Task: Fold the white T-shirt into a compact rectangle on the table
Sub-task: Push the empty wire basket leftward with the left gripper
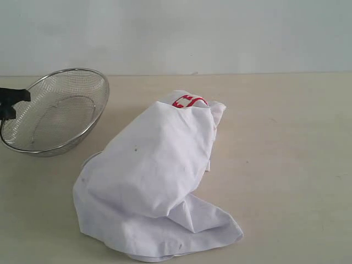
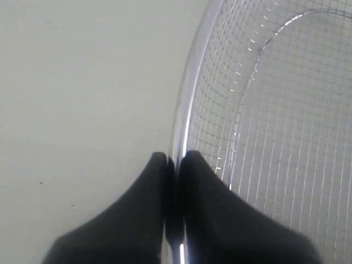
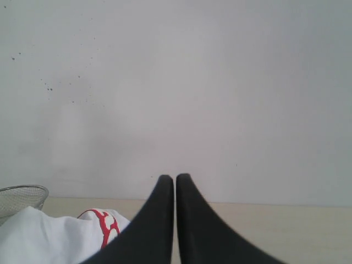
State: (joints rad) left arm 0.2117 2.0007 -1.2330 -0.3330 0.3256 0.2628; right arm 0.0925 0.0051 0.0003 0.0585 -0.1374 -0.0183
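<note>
Shirt [image 1: 154, 176] lies crumpled in the middle of the counter [image 1: 291, 165]. The left tool [image 2: 175, 160] is clamped on the rim of the bowl [image 1: 55, 113], the right tool [image 3: 175, 179] together, empty; such thin grip may let the bowl slip.

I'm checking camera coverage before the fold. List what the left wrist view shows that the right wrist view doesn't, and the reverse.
Only the left wrist view: the left gripper, shut on the rim of the wire bowl, with the mesh seen close up. Only the right wrist view: the right gripper, shut and empty, the white T-shirt with its red band, and the wall. Both: the wire bowl and the beige table.
</note>
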